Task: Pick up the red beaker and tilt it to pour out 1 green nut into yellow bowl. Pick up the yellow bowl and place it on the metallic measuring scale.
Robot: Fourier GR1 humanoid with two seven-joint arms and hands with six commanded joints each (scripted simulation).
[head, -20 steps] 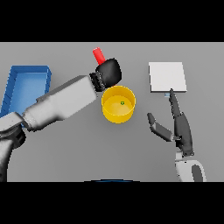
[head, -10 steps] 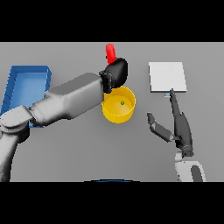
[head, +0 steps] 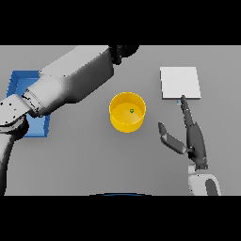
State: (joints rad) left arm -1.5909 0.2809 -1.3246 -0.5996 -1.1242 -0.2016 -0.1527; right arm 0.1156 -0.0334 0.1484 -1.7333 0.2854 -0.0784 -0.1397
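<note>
Head view: the left hand (head: pixel 123 50) is lifting to the scene's top edge since half a second ago, its grip impossible to tell; the red beaker no longer shows. The yellow bowl (head: pixel 127 112) is holding one green nut (head: pixel 132 111). The right hand (head: pixel 188 136) is resting flat, fingers straight, below the scale (head: pixel 180 82)

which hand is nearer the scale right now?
Right. The right hand lies just below the scale, fingertips at its lower edge. The left hand is far across the table, at the top edge beyond the yellow bowl.
</note>
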